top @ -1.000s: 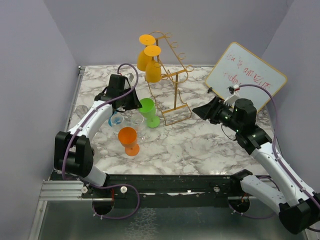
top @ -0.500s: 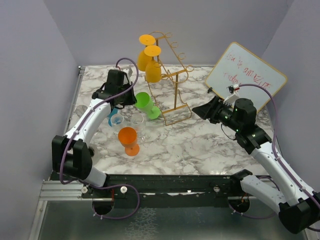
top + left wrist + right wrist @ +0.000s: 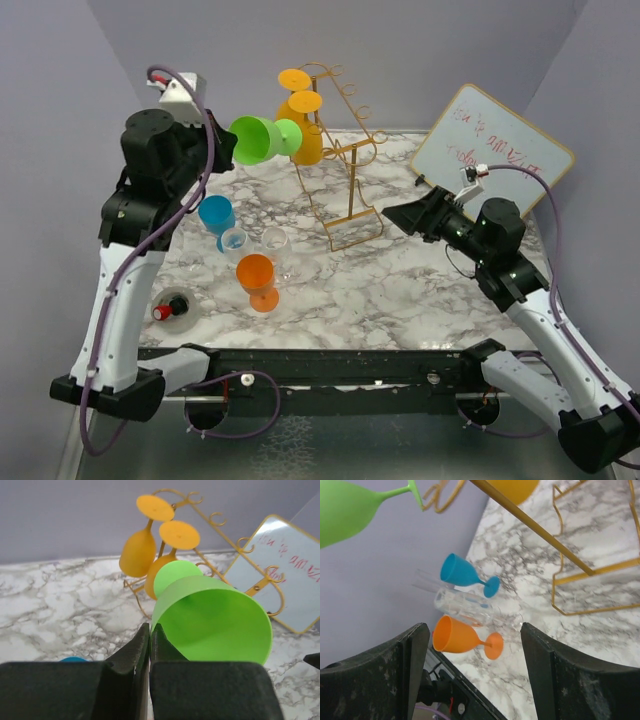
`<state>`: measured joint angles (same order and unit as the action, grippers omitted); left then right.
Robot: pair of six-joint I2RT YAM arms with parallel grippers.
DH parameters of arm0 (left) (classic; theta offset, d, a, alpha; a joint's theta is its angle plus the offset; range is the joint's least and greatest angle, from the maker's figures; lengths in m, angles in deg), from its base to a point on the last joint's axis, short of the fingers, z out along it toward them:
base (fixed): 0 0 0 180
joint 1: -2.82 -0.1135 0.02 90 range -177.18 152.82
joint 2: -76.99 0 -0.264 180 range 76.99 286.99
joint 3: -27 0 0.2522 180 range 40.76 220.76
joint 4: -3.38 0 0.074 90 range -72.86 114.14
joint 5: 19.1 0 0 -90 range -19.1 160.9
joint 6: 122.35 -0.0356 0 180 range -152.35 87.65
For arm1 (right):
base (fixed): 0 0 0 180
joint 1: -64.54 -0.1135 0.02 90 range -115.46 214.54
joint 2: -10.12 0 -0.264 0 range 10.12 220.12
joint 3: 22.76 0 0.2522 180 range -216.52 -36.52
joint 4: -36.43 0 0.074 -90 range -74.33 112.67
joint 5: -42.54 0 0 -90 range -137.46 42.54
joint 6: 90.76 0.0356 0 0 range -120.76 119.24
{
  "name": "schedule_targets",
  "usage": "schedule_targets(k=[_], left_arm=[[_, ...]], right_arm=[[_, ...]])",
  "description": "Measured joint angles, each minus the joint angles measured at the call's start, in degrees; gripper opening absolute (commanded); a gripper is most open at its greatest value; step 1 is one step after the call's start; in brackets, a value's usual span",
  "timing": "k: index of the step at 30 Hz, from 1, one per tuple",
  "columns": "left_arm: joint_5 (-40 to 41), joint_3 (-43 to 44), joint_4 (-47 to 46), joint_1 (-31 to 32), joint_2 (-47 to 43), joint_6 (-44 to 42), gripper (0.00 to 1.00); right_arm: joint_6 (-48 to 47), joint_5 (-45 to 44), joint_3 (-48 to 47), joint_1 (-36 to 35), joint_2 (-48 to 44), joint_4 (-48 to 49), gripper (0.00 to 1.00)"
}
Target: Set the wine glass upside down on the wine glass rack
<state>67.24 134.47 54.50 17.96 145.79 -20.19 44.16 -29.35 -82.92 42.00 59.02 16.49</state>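
**A:** From above, where is the green plastic wine glass (image 3: 256, 138)?

**B:** In the air on its side, well above the marbled white desk (image 3: 400, 285). The left tool (image 3: 222, 148) has it by the bowl rim, with the foot pointing at the golden-orange wire wine glass rack (image 3: 352, 190). The foot overlaps two yellow-orange plastic glasses (image 3: 300, 128) hanging upside down there; I cannot tell whether they touch.

**A:** Open room?

**B:** Bare desk lies between the rack's rectangular base and the right tool (image 3: 392, 213). A framed whiteboard (image 3: 495, 150) leans at the far right edge.

**A:** Left wrist view?

**B:** The left tool (image 3: 150, 630) is pinched closed on the green glass (image 3: 215, 620) at its rim. The hanging pair (image 3: 137, 552) sit just behind the foot, and the rack's curled loops (image 3: 225, 537) to the right are free.

**A:** Right wrist view?

**B:** The right tool (image 3: 475, 630) is spread wide, holding nothing. Below it stand a blue plastic glass (image 3: 462, 572), clear glasses (image 3: 465, 605) and an orange plastic glass (image 3: 457, 637), near the desk's left edge. The rack's bar (image 3: 540, 530) crosses overhead.
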Motion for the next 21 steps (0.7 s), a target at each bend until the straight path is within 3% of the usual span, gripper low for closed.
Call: schedule_targets(k=[7, 13, 21], left_arm=[[-5.68, 7.02, 0.15, 0.0, -4.22, 3.52, 0.0], [-15.19, 9.03, -2.49, 0.0, -5.49, 9.35, 0.0], [-29.59, -0.22, -19.82, 0.48, -6.03, 23.71, 0.0]], right_arm=[[4.15, 4.96, 0.33, 0.0, -1.03, 10.43, 0.82], [7.82, 8.35, 0.48, 0.0, -1.03, 17.29, 0.85], [16.79, 9.33, 5.92, 0.0, -1.97, 30.01, 0.88]])
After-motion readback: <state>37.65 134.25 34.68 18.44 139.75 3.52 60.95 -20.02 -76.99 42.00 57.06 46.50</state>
